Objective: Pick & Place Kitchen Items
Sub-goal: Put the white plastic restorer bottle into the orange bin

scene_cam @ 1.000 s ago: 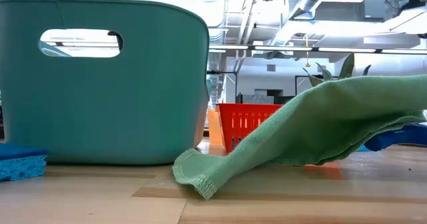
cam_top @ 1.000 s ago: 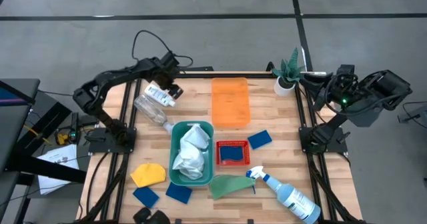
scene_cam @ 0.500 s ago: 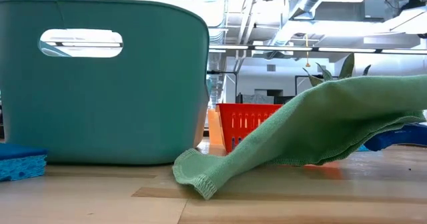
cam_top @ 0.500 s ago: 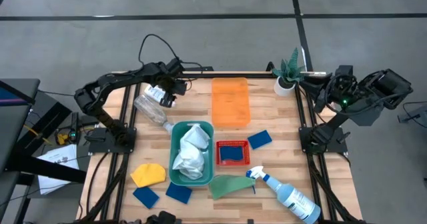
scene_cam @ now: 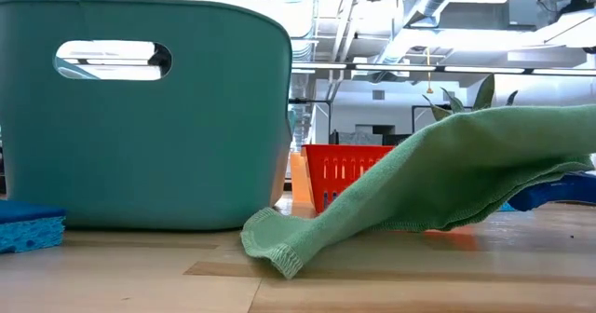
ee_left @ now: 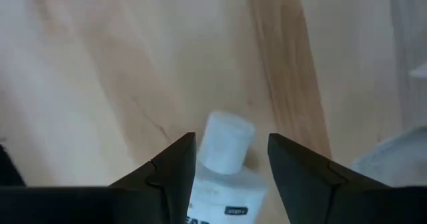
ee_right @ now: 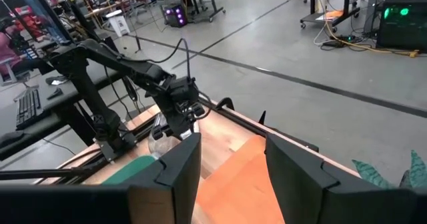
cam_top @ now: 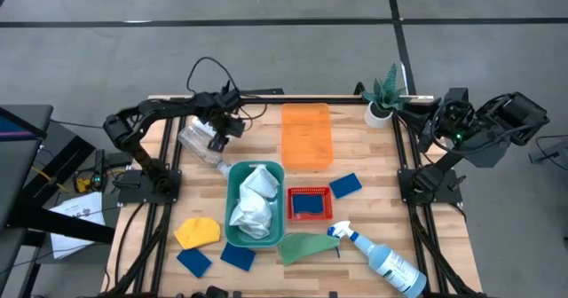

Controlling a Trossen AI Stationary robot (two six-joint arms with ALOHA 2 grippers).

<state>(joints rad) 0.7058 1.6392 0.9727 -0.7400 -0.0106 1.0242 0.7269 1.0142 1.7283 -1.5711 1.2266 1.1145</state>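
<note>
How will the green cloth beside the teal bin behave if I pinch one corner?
Probably floppy: the green woven cloth lies humped with one hemmed corner drooping to the wooden table, so it should sag and trail when lifted. Likely light, and pushing it would probably bunch it rather than slide it.

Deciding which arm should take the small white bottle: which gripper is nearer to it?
Left. The left gripper has the small white bottle between its fingers. The right gripper waits folded at the table's far right corner, well away.
</note>
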